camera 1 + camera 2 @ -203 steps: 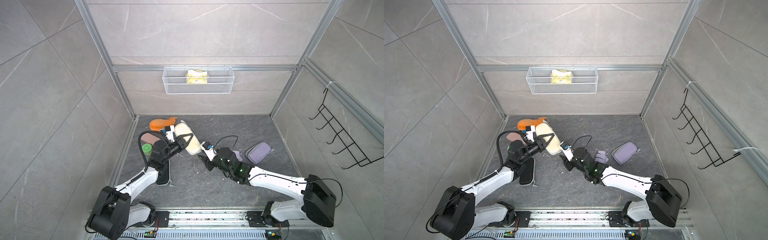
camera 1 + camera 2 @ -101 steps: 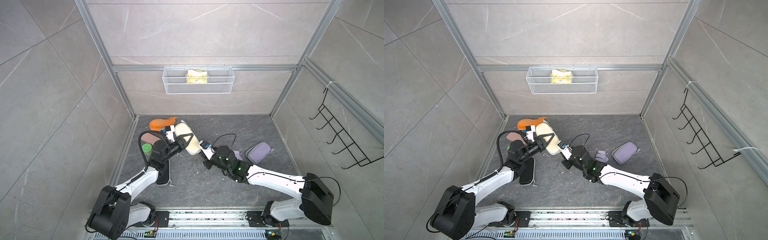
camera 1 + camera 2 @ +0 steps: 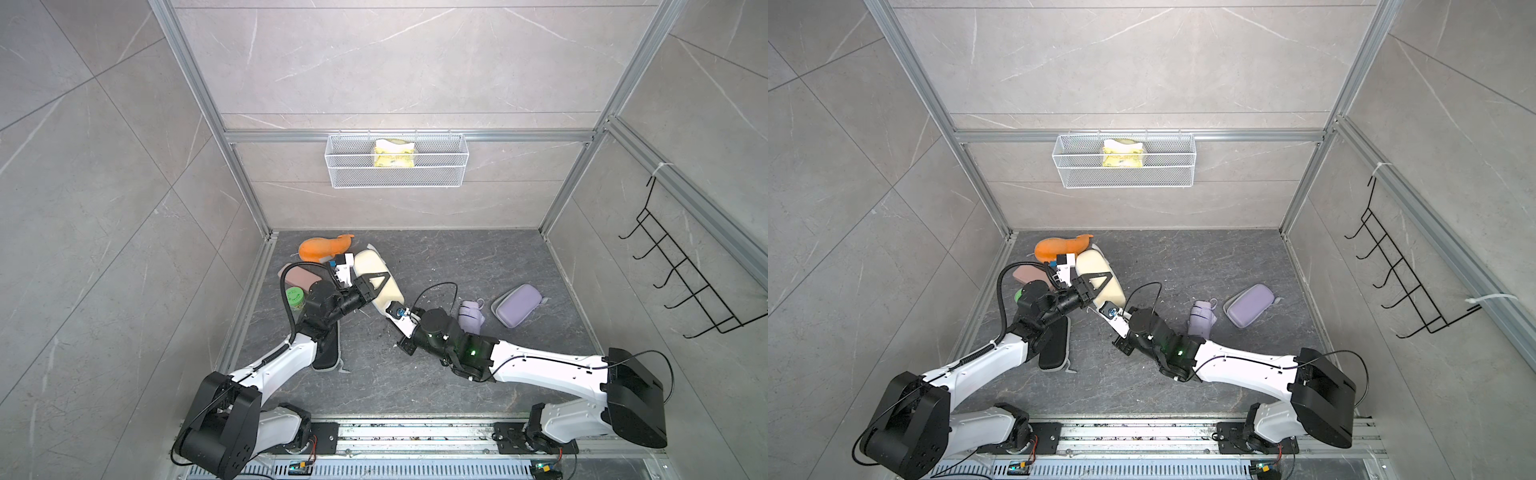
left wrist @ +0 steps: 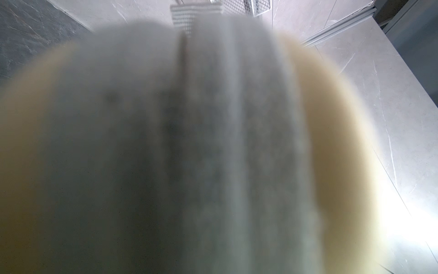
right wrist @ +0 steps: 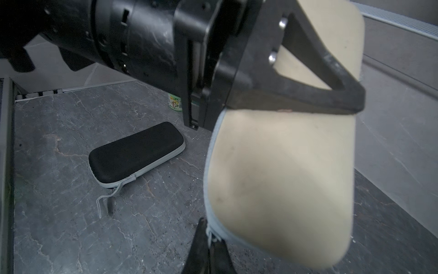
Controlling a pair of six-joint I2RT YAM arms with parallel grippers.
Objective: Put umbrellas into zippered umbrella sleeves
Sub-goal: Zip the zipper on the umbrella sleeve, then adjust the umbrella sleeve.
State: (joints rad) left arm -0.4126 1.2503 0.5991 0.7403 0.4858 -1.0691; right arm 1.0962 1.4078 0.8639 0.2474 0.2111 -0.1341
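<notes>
My left gripper (image 3: pixel 374 286) (image 3: pixel 1096 284) is shut across the cream sleeve (image 3: pixel 374 266) (image 3: pixel 1096 266), holding it tilted above the floor at the back left. The sleeve's grey zip edge fills the left wrist view as a blur (image 4: pixel 237 142). My right gripper (image 5: pixel 209 234) (image 3: pixel 384 316) is shut on the zip pull at the cream sleeve's (image 5: pixel 279 189) near corner. The black sleeve (image 5: pixel 135 151) (image 3: pixel 326 353) lies zipped on the floor, partly under the left arm. A lavender umbrella (image 3: pixel 471 316) (image 3: pixel 1202 318) lies beside the right arm. The lavender sleeve (image 3: pixel 517 305) (image 3: pixel 1250 305) lies to its right.
An orange plush whale (image 3: pixel 324 247), a pink case (image 3: pixel 299 276) and a green-lidded jar (image 3: pixel 295 297) crowd the back left corner. A wire basket (image 3: pixel 397 164) hangs on the back wall and a black hook rack (image 3: pixel 685 282) on the right wall.
My right gripper has moved left to the cream sleeve's near corner and closed on the zip pull. The left arm has kept still with the sleeve.
</notes>
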